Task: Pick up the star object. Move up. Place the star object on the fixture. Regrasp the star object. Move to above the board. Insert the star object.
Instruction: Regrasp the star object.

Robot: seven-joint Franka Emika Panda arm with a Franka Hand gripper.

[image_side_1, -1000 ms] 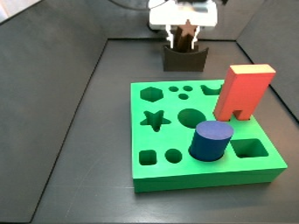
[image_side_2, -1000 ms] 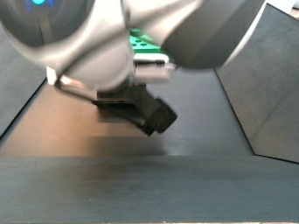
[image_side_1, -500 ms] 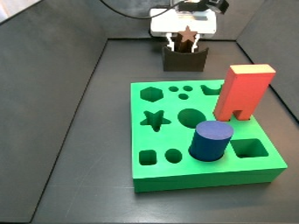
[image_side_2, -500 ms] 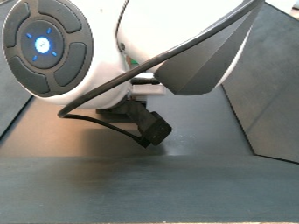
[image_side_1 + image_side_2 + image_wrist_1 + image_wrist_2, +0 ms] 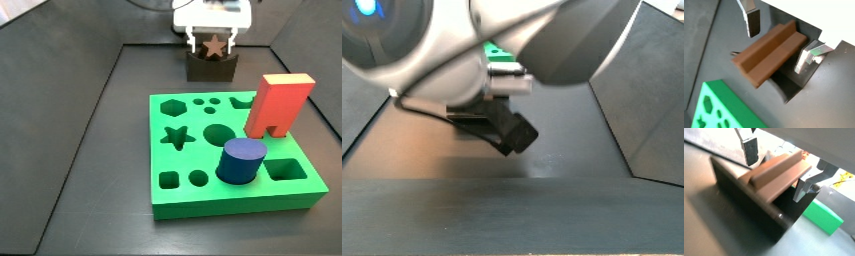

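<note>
A dark grey matte floor [image 5: 94,150] with low dark walls rising at its back and sides fills both side views. The green board [image 5: 187,195] sits toward the front-right of the floor, w/ a red arch block [image 5: 278,104] upright near its right edge and a blue cylinder [image 5: 243,161] standing toward its front edge. The fixture [image 5: 211,69] stands by the back wall, well apart from the board.

The end effector [image 5: 213,42] hangs just over the fixture at the back of the floor. The star object [image 5: 213,44] lies across the fixture's notch, its star-shaped end facing the camera in a side view. In both wrist views the brown prism [image 5: 769,52] lies lengthwise between the two silver fingers [image 5: 753,21], which stand apart on either side w/ visible gaps; the end effector is spread and grips nothing.

In a side view the robot's white body [image 5: 489,40] blocks much of the frame, approx. the upper two fifths; only a dark block [image 5: 505,128] pokes out below it, and a sliver of the green board [image 5: 501,52] shows behind. The board [image 5: 717,110] is cut off at the frame corner in a wrist view.
</note>
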